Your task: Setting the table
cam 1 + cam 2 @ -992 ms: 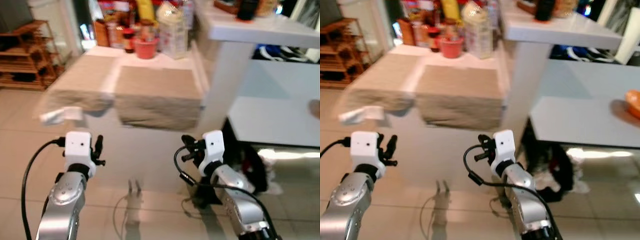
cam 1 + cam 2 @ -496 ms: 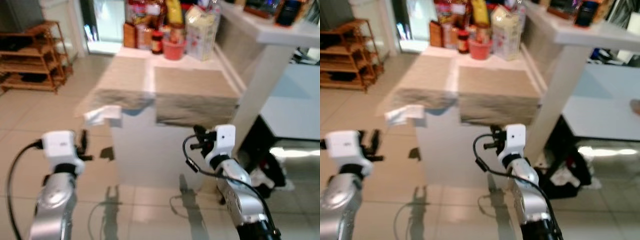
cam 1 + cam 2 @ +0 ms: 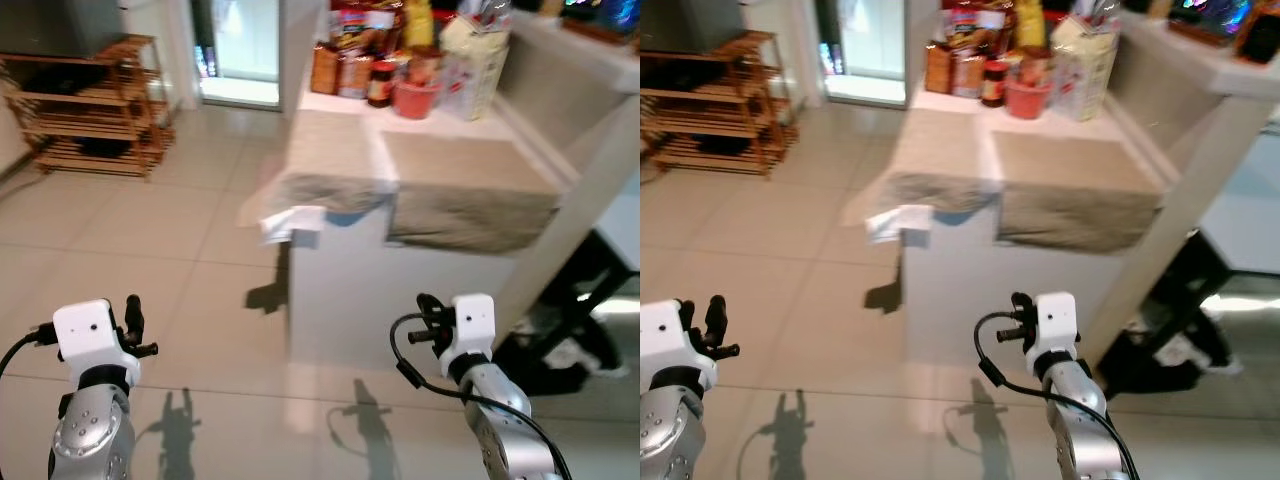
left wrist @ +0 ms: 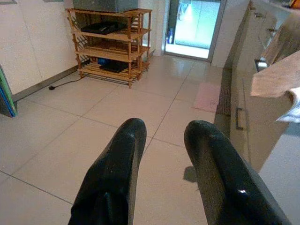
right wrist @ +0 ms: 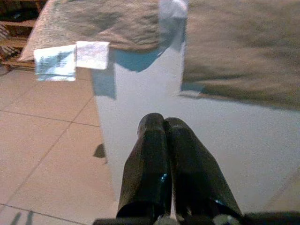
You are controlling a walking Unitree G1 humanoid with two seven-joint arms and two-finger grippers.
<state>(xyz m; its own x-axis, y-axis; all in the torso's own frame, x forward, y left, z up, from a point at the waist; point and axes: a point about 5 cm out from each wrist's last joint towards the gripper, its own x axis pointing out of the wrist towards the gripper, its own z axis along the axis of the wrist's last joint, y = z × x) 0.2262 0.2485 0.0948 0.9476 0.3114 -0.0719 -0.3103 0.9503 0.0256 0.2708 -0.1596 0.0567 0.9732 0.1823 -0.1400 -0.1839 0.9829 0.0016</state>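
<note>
A white table (image 3: 400, 290) stands ahead, right of centre, with two beige placemats hanging over its near edge, the left placemat (image 3: 330, 160) and the right placemat (image 3: 465, 185). A white label (image 3: 290, 220) dangles from the left one. At the table's far end stand a red cup (image 3: 415, 97), jars and a pale bag (image 3: 475, 60). My left gripper (image 4: 164, 129) is open and empty, held low over the floor well left of the table. My right gripper (image 5: 162, 121) is shut on nothing and points at the table's white front, short of it.
A wooden shelf rack (image 3: 90, 110) stands at the back left beside a glass door (image 3: 240, 45). A slanting white counter support (image 3: 595, 200) rises right of the table, with dark clutter (image 3: 570, 345) on the floor below it. Open tiled floor (image 3: 170, 230) lies to the left.
The whole picture has shifted: the camera has swung left and the table now sits further right. Both arms stay held out low in front, fingers unchanged.
</note>
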